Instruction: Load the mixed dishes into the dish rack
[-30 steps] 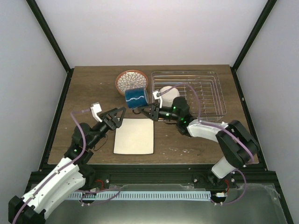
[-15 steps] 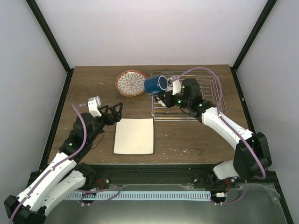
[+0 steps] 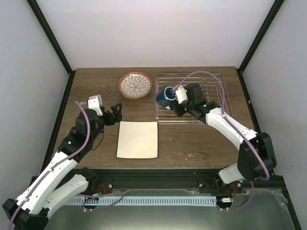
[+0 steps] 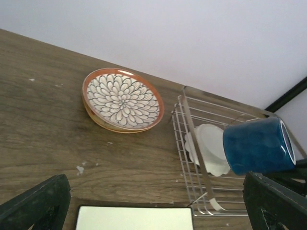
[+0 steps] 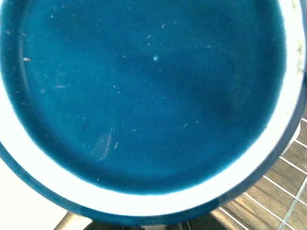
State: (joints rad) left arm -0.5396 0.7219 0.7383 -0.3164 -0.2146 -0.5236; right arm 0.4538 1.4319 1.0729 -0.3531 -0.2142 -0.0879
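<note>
on the wooden desk the largest thing is the dish rack, set at the far right, and the step in hand is judged to be the loading of the dark blue mug into it. the mug is held on its side over the left part of the rack, its base turned to the right gripper, whose jaws are clamped on the mug's handle; whether the mug touches the wires cannot be told. for the next move the mug is to be lowered onto a free place on the wires and only then let go, and care is needed for the small white scalloped bowl, which lies inside the rack just below the mug. counted from large to small, two arms are seen, the left gripper being held over the desk with its jaws wide apart and nothing between them; then one rack, one flat cream rectangular plate at the near middle of the desk, one round patterned plate just left of the rack, one mug and one bowl. both plates are not yet loaded.
</note>
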